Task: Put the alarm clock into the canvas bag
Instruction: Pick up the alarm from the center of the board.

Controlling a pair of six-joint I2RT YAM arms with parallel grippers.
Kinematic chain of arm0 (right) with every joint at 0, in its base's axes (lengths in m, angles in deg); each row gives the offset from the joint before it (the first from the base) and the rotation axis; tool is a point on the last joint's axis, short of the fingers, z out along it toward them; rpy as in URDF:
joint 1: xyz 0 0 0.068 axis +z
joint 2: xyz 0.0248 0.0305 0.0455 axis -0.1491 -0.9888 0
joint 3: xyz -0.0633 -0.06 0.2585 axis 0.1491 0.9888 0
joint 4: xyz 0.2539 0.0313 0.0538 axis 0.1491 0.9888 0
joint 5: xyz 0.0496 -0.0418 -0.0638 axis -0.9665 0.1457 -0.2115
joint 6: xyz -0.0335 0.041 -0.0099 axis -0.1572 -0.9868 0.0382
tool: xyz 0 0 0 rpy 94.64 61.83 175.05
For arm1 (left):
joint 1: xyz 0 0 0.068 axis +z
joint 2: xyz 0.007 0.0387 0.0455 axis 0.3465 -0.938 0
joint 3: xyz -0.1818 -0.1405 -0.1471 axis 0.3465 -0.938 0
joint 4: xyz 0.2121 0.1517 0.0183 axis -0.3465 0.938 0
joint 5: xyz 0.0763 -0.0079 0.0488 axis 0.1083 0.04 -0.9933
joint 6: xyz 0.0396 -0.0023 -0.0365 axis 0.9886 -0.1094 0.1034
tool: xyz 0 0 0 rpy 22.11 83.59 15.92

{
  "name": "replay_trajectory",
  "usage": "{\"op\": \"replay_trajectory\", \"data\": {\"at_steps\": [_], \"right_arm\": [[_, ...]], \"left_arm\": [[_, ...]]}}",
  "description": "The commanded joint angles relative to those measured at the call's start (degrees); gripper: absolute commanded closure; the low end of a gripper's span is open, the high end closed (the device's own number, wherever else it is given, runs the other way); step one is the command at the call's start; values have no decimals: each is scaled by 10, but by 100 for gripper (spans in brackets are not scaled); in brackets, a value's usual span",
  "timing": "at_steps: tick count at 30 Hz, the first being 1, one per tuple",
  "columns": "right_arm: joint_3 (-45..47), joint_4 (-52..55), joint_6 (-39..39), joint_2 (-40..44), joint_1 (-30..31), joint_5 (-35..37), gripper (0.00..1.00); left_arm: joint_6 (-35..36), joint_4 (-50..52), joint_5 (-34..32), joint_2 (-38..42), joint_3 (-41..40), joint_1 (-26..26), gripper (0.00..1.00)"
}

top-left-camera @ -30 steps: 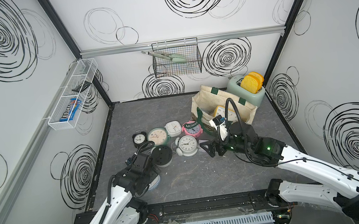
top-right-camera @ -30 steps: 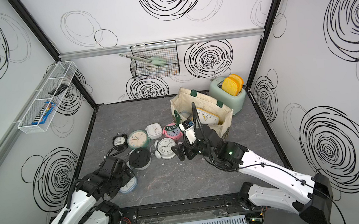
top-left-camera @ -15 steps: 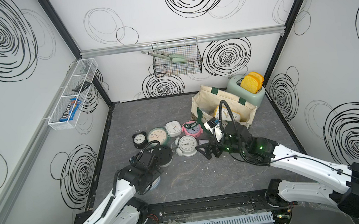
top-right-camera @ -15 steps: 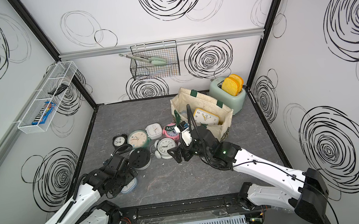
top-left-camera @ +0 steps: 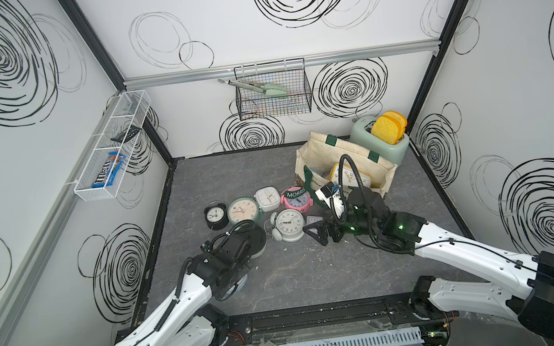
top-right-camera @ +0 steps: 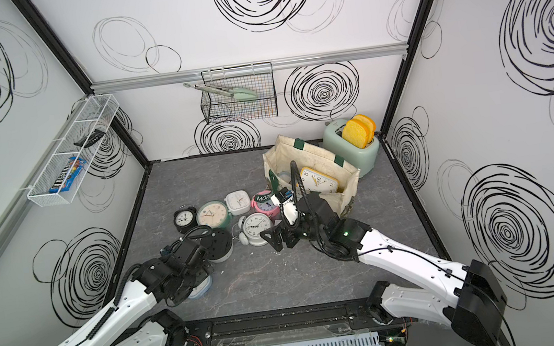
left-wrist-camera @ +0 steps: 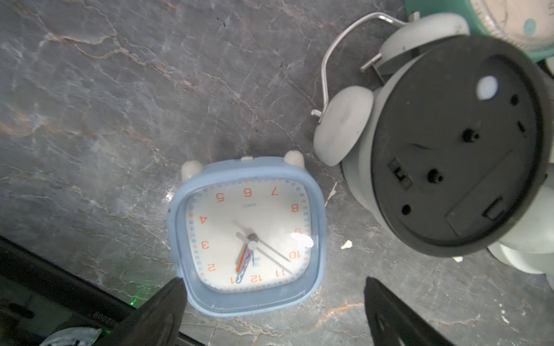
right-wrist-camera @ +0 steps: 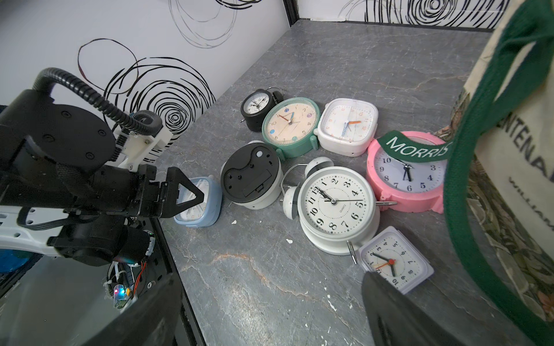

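The cream canvas bag [top-left-camera: 315,149] [top-right-camera: 280,155] stands open at the back right with a yellow clock [top-left-camera: 351,176] inside. Its green "MORRIS" handle [right-wrist-camera: 416,146] droops over a pink alarm clock [right-wrist-camera: 407,179]. Just above a blue square alarm clock [left-wrist-camera: 248,236] [right-wrist-camera: 199,206] hovers my left gripper [left-wrist-camera: 274,281] [right-wrist-camera: 186,194], open. The clock's near edge lies between its fingers, and nothing is gripped. Open and empty, my right gripper [top-left-camera: 319,235] [right-wrist-camera: 268,281] hangs well above the table beside a small square clock [right-wrist-camera: 392,260] and a white twin-bell clock [right-wrist-camera: 335,206].
Several more clocks lie in a cluster: a grey one on its face [right-wrist-camera: 250,176], a green one [top-left-camera: 242,210], a white square one [top-left-camera: 267,198] and a black one [top-left-camera: 215,215]. A mint toaster [top-left-camera: 377,140] stands behind the bag. A wire basket [top-left-camera: 273,99] hangs on the back wall.
My right gripper has shifted a little to the left, closer to the white twin-bell clock. The left wrist has edged slightly forward over the blue clock. Both grippers stay open.
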Motion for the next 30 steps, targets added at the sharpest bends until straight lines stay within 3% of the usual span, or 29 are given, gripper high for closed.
{"op": "replay_trajectory", "data": {"at_steps": [1, 30], "right_arm": [[4, -17, 3, -3, -3, -20, 3], [11, -18, 9, -22, 13, -56, 3]], "left_arm": [[-25, 22, -24, 2, -1, -2, 4], [-37, -55, -15, -52, -57, 6, 4]]}}
